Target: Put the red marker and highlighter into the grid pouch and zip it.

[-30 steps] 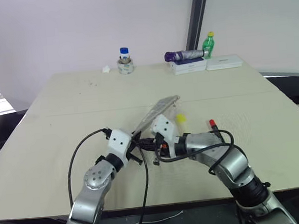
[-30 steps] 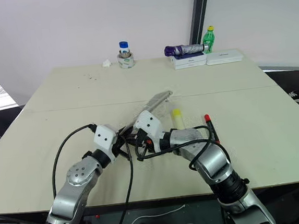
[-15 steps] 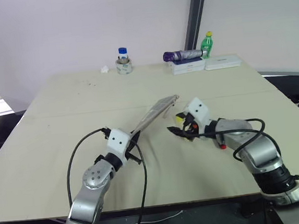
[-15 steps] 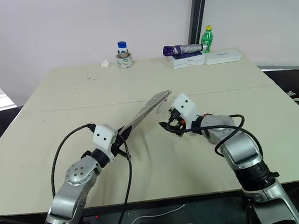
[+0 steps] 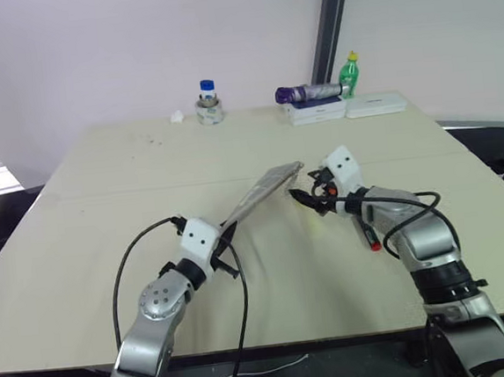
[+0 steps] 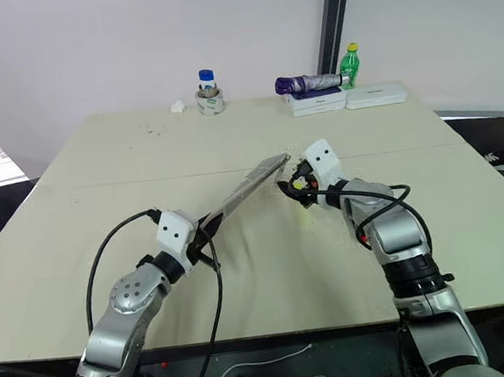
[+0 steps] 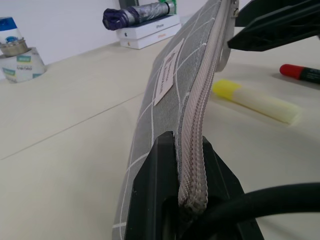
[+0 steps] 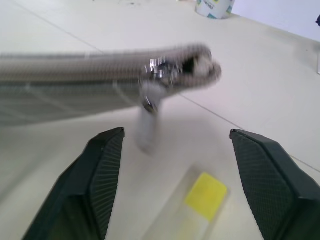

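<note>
Nearest the robot, the left gripper (image 7: 187,200) was squeezed tight on one end of the grid pouch (image 5: 257,192). It held the pouch up off the table (image 5: 102,193), zipper edge on top, with the far end slanting up and away. The pouch's little white label faced out to the side.

Just past that far end was the right gripper (image 8: 175,185). Its two black fingers (image 8: 102,165) stood wide apart with nothing between them. They pointed at the zipper pull (image 8: 147,122), which hung down from the pouch's tip, but they did not touch it.

Under the pouch's far end, the highlighter (image 7: 255,102) lay flat on the table, its bright yellow cap toward the pouch. The red marker (image 5: 369,234) lay a bit further to the right, partly hidden under the right arm. Both pens were outside the pouch.

Nothing sat between the pens and the pouch. Only the right arm hung over them.

Far back by the wall were other things. There was one small jar with a blue lid (image 5: 208,93) standing on a roll of tape (image 5: 210,113), and one small white scrap (image 5: 178,116) next to it. To the right were three flat white boxes (image 5: 377,104), two of them stacked, one folded purple umbrella (image 5: 307,93) on top of the stack, and one green bottle (image 5: 349,74) with a yellow cap.

So there were one pouch, one highlighter and one red marker.
</note>
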